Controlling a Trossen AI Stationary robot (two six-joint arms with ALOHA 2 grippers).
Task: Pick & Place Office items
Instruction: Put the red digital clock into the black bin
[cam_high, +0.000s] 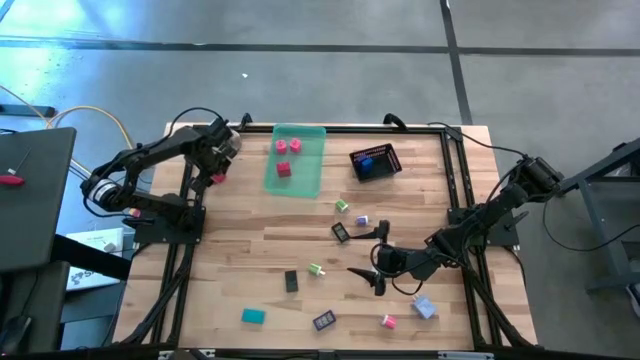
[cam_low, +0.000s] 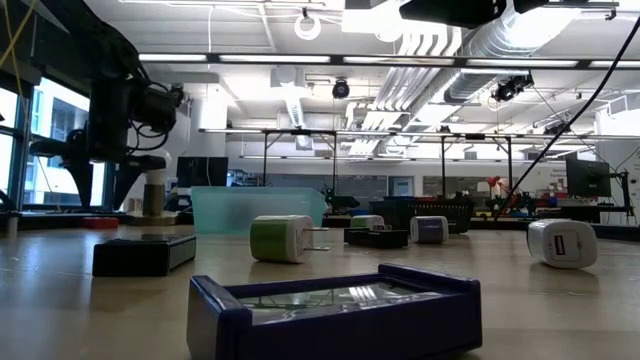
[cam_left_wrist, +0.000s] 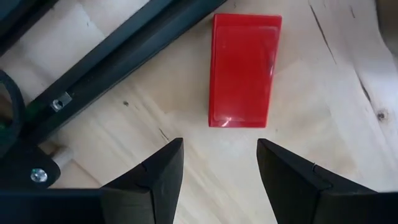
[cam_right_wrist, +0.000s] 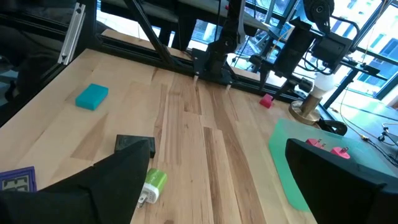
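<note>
- My left gripper (cam_high: 217, 172) hangs over the table's left edge, just beside the green tray (cam_high: 297, 180); its fingers (cam_left_wrist: 155, 177) are spread with nothing between them, right above a red piece (cam_left_wrist: 242, 78) lying flat on the wood.
- That red piece sits close to the black frame rail (cam_left_wrist: 112, 59). I judge that coming down off-centre could put one finger on the rail, or nudge the piece away instead of straddling it.
- In the tray I see three pink and red pieces (cam_high: 288, 152); the black mesh basket (cam_high: 375, 162) to its right holds something blue.
- The remaining office items (cam_high: 318, 270) lie scattered over the middle and near side of the table.
- My right gripper (cam_high: 372, 270) hovers well above them, fingers wide apart and holding nothing. The green-and-white piece (cam_right_wrist: 151, 185) lies well below the fingers, but a careless descent could knock it rolling.
</note>
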